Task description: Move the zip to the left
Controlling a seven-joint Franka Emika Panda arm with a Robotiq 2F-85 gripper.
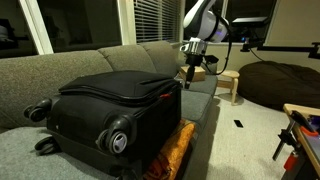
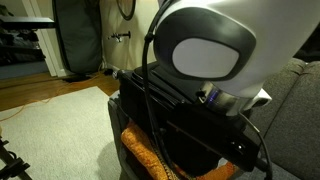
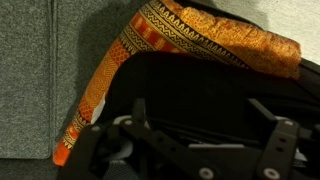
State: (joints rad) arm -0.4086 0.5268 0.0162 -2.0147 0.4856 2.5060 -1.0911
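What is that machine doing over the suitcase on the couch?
A robot arm hangs over a black suitcase that lies on a grey sofa, with orange patterned fabric partly under it. Its pincer is open and holds nothing, poised above one end of the suitcase. The job is to slide the zip to the left, but the zip pull is too small to pick out here, and nothing is gripped yet.

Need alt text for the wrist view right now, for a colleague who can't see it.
The open pincer hangs over a black suitcase, holding nothing. An orange patterned cushion curves along the suitcase's edge, with the grey sofa beyond it. The zip cannot be made out against the dark fabric.
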